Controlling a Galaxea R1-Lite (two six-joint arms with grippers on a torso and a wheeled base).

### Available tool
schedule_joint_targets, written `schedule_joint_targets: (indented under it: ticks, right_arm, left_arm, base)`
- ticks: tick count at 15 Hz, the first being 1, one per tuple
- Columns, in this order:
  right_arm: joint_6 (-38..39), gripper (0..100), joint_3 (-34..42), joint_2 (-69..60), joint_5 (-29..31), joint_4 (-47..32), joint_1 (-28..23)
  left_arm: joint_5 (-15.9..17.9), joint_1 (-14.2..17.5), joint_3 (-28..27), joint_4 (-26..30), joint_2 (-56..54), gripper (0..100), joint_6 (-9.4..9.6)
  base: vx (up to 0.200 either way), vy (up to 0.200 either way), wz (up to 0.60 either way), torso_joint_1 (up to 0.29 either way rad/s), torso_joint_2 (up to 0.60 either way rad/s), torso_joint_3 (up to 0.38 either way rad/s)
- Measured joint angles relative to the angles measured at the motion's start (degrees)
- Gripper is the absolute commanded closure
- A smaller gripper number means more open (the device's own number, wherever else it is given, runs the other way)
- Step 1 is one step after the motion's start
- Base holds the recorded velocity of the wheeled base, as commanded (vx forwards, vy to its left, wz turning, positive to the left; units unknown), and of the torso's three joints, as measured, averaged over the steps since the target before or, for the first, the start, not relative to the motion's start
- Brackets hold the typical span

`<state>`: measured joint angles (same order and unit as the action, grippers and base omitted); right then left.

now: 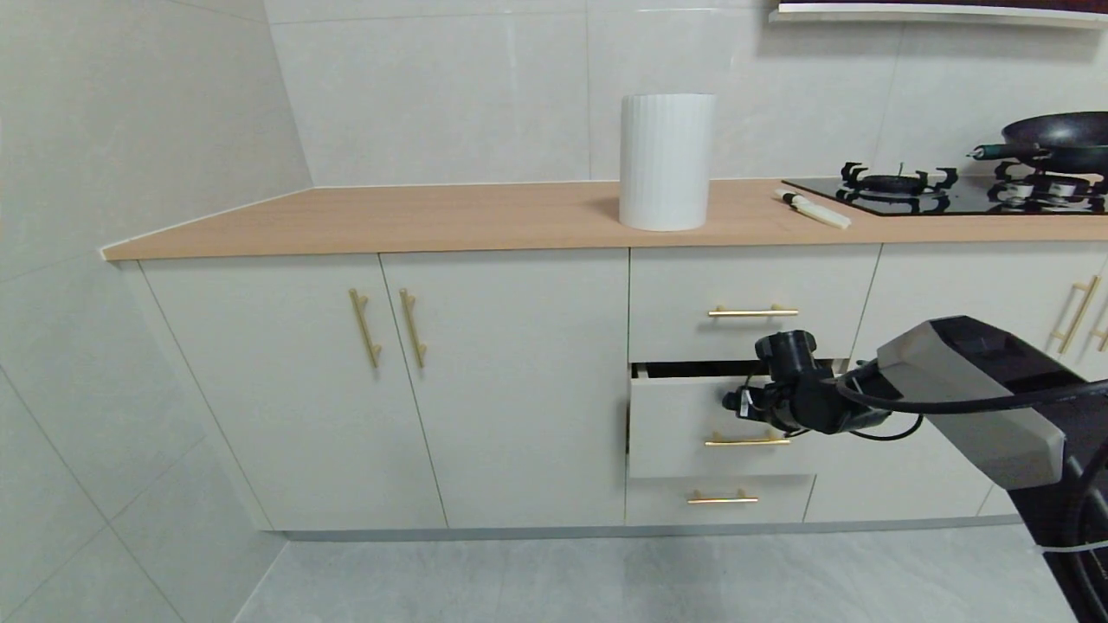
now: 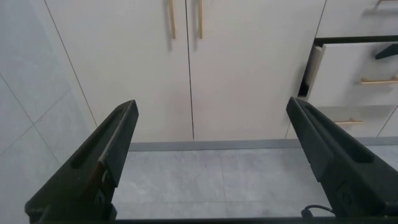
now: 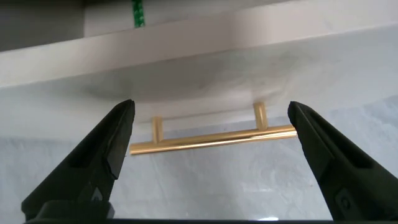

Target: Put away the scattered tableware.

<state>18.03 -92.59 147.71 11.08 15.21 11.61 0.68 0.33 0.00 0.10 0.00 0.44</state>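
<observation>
**Head camera:** high and set back, facing forward and down over the light wooden surface (image 1: 433,216). **Left wrist camera:** low, facing the cream cabinet doors (image 2: 242,62) from farther off. **Right wrist camera:** very near the brass bar handle (image 3: 211,140). All three views share the part-open cream drawer (image 1: 684,415).
</observation>
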Motion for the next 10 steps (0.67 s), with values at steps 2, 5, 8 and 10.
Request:
schedule_joint_targets:
  ticks: [2,5,8,10]
  right_arm:
    - [2.7,0,-3.0,1.7,0.9,0.0,-0.3]
    - [3.4,0,-5.8,3.6,1.2,0.0,-1.2]
    - [5.4,0,-8.1,5.0,1.1,-0.2,-1.8]
    - [6.5,0,-9.7,5.7,1.1,-0.2,-1.9]
  left_arm:
    - [0.0,0.0,0.0,0.0,0.0,0,0.00]
    - [0.0,0.0,0.0,0.0,0.0,0,0.00]
    - [0.0,0.0,0.0,0.0,0.0,0,0.00]
    - [0.0,0.0,0.0,0.0,0.0,0,0.00]
  base:
    - [0.000,0.000,0.00,0.000,0.00,0.000]
    - [0.000,0.000,0.00,0.000,0.00,0.000]
    - [0.000,0.000,0.00,0.000,0.00,0.000]
    - [0.000,0.000,0.00,0.000,0.00,0.000]
